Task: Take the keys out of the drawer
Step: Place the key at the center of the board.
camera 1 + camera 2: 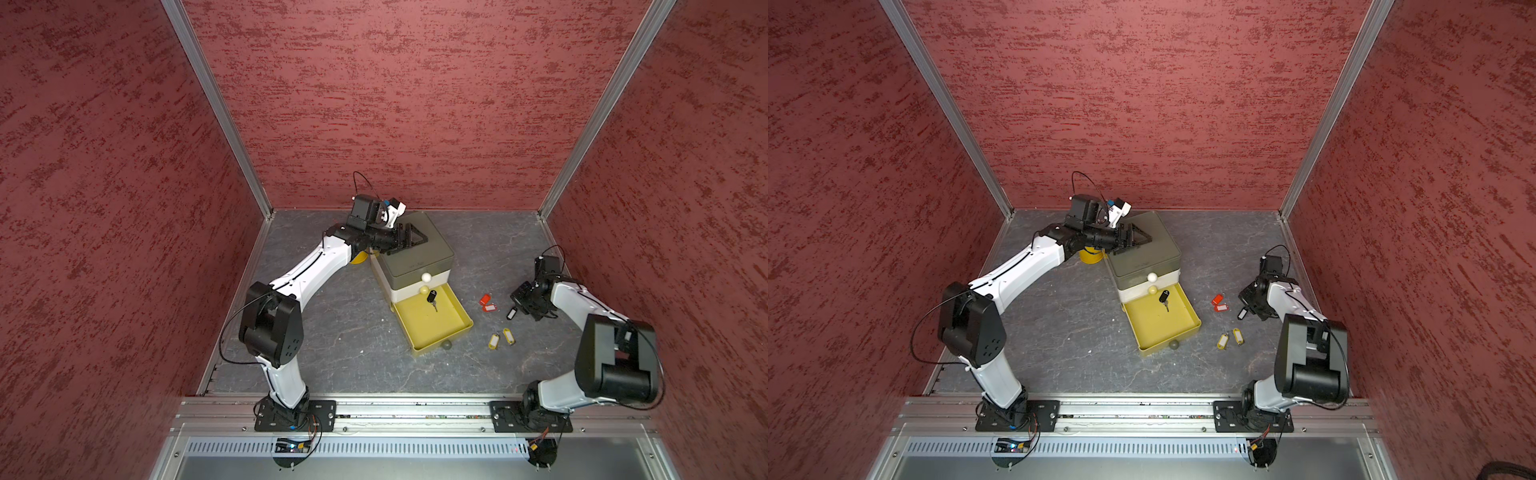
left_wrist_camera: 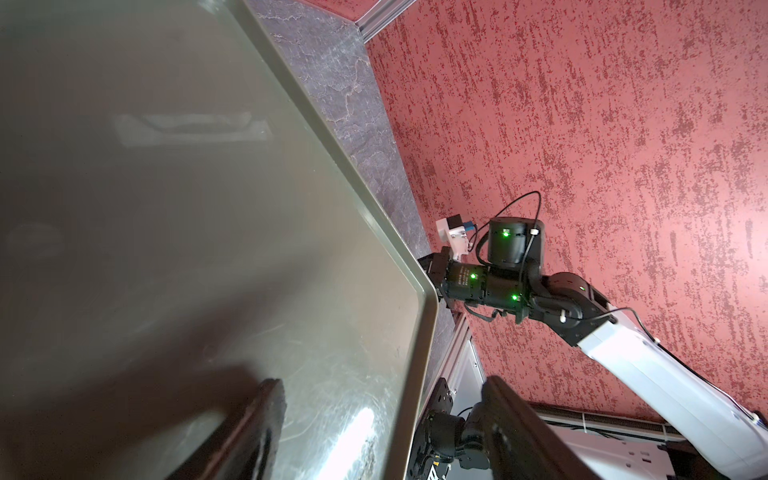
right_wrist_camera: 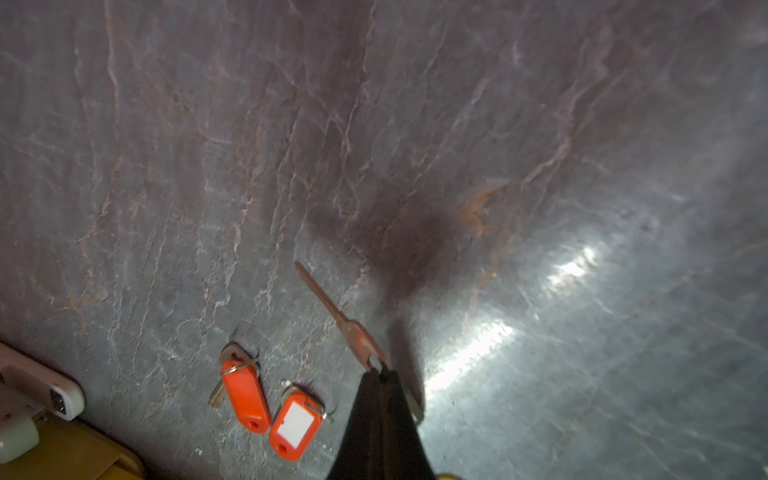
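Metal key (image 3: 332, 307) in closed right hand (image 3: 380, 374)

Drawer (image 1: 432, 328) open-topped (w/ cabinet (image 1: 432, 257) behind)

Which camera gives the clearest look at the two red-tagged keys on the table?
The right wrist view: the red-tagged keys lie close up, one label showing. Both top views show them small, beside the open drawer. The left wrist view misses them.
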You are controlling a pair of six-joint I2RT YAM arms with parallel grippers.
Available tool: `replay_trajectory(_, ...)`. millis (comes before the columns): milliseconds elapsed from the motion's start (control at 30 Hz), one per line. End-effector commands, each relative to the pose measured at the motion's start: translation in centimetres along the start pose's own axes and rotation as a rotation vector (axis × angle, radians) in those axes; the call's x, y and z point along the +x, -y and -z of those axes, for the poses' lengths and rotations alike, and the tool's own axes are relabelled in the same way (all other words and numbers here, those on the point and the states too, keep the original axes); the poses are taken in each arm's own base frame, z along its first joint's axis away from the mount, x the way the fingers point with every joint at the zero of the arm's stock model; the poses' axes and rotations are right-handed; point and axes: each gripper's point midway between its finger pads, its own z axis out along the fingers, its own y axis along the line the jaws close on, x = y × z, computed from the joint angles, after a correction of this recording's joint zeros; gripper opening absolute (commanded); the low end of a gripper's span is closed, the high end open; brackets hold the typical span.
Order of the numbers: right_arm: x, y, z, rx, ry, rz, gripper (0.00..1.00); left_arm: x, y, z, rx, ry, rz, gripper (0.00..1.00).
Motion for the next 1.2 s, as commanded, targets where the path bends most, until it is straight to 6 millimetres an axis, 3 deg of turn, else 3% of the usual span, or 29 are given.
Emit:
replay_trajectory(0, -2.0, -2.0, -0.1, -0.061, 0.043, -0.005, 0.00, 4.6, -6.2, -2.2, -0.162, -0.149, 0.172, 0.79)
replay_trajectory(167, -2.5, -2.5, -0.9, -0.066, 0.037, -0.008, 0.00, 4.5, -6.4, -2.5, -0.167, -0.156, 0.177, 0.78)
replay_trajectory(400, -2.3, -2.8, -1.0, -0.076, 0.017, 0.005, 0.33, 4.3, -6.4, -2.7, -0.170, -0.155, 0.181, 0.78)
replay_trajectory(600, -2.0, -3.2, 0.8, -0.111, 0.027, 0.022, 0.43, 4.2, -6.1, -2.9, -0.170, -0.150, 0.174, 0.78)
replay_trajectory(767, -1.5, -4.9, 4.5, -0.228, 0.060, 0.054, 0.45, 4.0, -5.7, -2.9, -0.165, -0.139, 0.166, 0.79)
replay_trajectory(933, 1.2, -6.2, 7.4, -0.305, 0.037, 0.114, 0.45, 3.7, -5.2, -2.8, -0.155, -0.128, 0.157, 0.79)
replay_trajectory(1167, 7.9, -8.8, 10.5, -0.416, -0.058, 0.242, 0.45, 2.6, -3.9, -2.7, -0.133, -0.106, 0.131, 0.79)
